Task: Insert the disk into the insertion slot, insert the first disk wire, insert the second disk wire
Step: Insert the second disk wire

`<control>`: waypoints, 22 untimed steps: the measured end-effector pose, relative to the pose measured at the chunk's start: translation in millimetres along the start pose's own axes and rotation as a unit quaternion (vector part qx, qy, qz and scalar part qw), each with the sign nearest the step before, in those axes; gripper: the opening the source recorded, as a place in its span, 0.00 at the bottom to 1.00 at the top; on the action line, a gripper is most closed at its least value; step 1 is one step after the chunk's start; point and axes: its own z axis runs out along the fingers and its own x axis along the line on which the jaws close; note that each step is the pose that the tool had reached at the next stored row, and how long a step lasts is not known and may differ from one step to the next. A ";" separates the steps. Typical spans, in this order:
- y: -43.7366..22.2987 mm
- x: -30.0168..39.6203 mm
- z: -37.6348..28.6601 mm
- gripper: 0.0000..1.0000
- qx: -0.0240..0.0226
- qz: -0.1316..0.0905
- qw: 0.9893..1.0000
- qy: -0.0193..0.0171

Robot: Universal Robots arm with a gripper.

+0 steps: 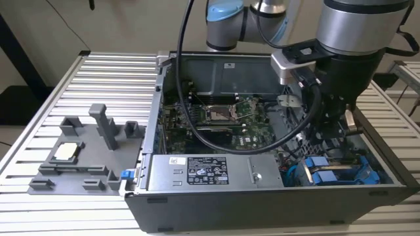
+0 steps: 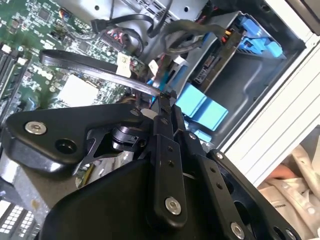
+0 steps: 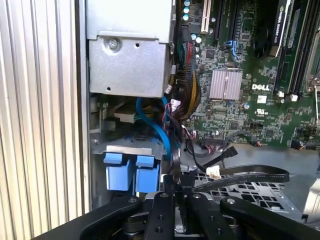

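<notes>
Reaching down into the open computer case (image 1: 262, 206), the arm has its end effector (image 1: 331, 132) low inside the chassis, near the case's corner at the exterior view's right, just above the blue-framed drive area. In the second wrist view the end effector (image 2: 159, 102) has its fingers (image 2: 165, 125) drawn together on a flat black cable (image 2: 100, 70), which arcs away from the tips over the motherboard (image 2: 30, 55); the first wrist view shows the same cable (image 3: 250, 177) running out sideways from the end effector (image 3: 175, 192) above a perforated grey cage (image 3: 250, 192). The disk (image 1: 335, 172) sits in the insertion slot (image 1: 367, 164) at the case's front corner on the exterior view's right, its bright blue carrier tabs facing up; these blue tabs (image 3: 130, 172) show just beside the fingertips in the first wrist view, and the blue frame (image 2: 200, 107) lies close under the tips in the second. A thin blue wire (image 3: 157, 127) and a bundle of coloured wires (image 3: 187, 85) hang between the silver power supply box (image 3: 130, 60) and the drive bay. The case stands on the ribbed metal desk (image 1: 105, 78), and a grey fixture tray (image 1: 82, 157) with upright posts lies on the desk beside the case, toward the exterior view's left edge.
</notes>
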 end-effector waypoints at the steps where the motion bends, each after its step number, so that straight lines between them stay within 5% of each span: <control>1: -1.4 2.3 0.4 0.16 -0.001 0.000 1.000 0.000; 3: -4.3 5.3 1.0 0.16 -0.004 0.000 1.000 0.000; 11: -19.7 8.6 3.8 0.16 -0.035 -0.001 0.999 -0.003; 22: -45.1 17.9 8.6 0.16 -0.065 -0.003 0.998 -0.006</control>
